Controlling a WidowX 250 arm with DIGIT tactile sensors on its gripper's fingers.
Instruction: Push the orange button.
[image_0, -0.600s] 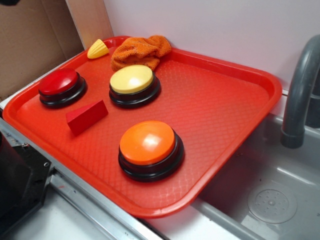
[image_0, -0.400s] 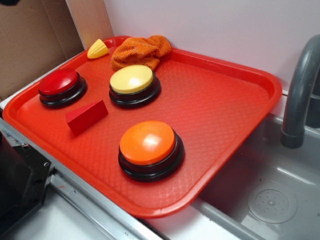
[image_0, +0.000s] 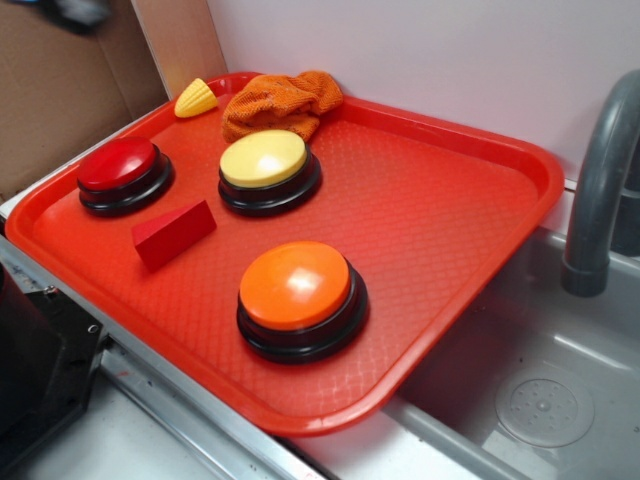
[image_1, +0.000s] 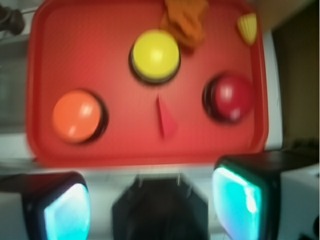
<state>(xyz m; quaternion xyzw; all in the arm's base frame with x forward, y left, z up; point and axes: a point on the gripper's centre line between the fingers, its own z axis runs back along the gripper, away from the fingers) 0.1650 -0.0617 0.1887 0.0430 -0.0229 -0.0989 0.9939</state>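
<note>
In the exterior view the orange button sits on the red tray, toward the tray's near edge. Taking this button as the landmark, the yellow button lies behind it, the red button behind and to its left, and the red wedge just to its left. The claw does not show here, apart from a dark blur in the top left corner.

In the blurred wrist view the claw hangs off the tray's near edge, its two fingers spread wide and holding nothing. The orange button lies ahead of the claw and off to the picture's left, so the reach likely goes forward and leftward, then down.
</note>
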